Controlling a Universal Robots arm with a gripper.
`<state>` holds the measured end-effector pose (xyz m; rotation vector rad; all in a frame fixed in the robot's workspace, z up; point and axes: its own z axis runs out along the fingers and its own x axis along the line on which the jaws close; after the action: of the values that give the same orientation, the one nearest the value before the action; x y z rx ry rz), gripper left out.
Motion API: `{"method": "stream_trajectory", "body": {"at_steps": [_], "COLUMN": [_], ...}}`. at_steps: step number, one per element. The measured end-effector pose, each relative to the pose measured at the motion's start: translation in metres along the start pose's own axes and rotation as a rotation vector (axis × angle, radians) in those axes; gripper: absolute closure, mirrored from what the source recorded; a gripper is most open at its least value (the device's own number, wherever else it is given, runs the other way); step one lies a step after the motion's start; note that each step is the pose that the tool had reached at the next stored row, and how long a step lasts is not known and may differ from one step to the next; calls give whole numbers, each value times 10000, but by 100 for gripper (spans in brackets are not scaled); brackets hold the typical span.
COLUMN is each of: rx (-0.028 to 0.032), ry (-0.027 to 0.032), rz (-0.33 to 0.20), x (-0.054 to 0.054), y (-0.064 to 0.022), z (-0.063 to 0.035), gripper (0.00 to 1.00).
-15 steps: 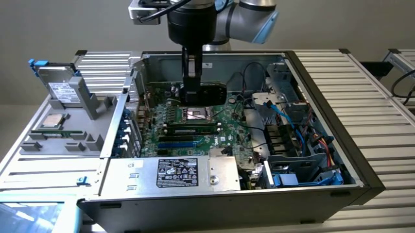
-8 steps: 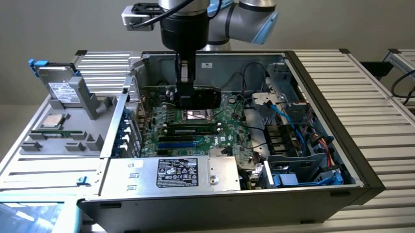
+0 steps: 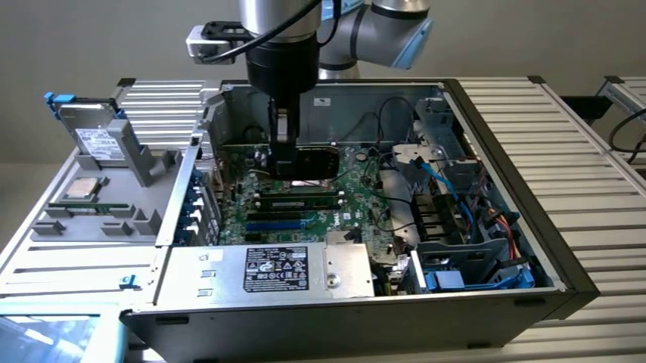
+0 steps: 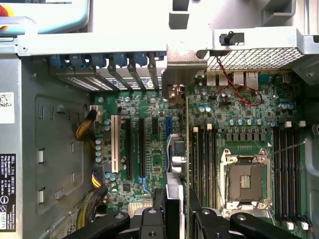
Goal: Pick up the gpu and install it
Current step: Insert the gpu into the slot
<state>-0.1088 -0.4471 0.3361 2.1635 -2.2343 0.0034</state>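
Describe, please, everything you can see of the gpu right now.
The gpu is a flat card whose black cooler face shows in the exterior view. It stands on edge inside the open computer case, over the green motherboard, and the gripper is shut on its upper edge. In the wrist view it appears edge-on between the fingers. Whether it is seated in a slot cannot be told.

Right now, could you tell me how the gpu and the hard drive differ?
The gpu sits inside the case, gripped by the end effector over the motherboard; the hard drive rests outside on the grey holder, untouched. The gpu shows a black cooler; the hard drive is silver with a white label. Both are flat rectangular parts.
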Motion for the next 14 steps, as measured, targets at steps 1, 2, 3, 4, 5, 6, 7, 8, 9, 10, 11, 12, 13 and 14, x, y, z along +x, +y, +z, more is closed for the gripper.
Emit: {"method": "stream_trajectory", "body": {"at_steps": [1, 2, 3, 4, 5, 6, 7, 8, 9, 10, 11, 12, 13, 14], "rx": [0, 0, 0, 0, 0, 1, 1, 1, 2, 1, 1, 0, 1, 1], "ry": [0, 0, 1, 2, 1, 0, 0, 0, 0, 0, 1, 2, 2, 0], "rz": [-2, -4, -8, -15, -21, -26, -31, -36, -39, -41, -42, -43, -43, -43], "x": [6, 13, 24, 37, 51, 65, 79, 94, 107, 119, 130, 140, 149, 157], "y": [-1, -1, -2, -2, -3, -4, -5, -6, -6, -7, -7, -7, -8, -8], "z": [19, 37, 54, 73, 92, 111, 131, 149, 168, 185, 204, 221, 240, 259], "gripper": [72, 72, 72, 72, 72, 72, 72, 72, 72, 72, 72, 72, 72, 72]}}
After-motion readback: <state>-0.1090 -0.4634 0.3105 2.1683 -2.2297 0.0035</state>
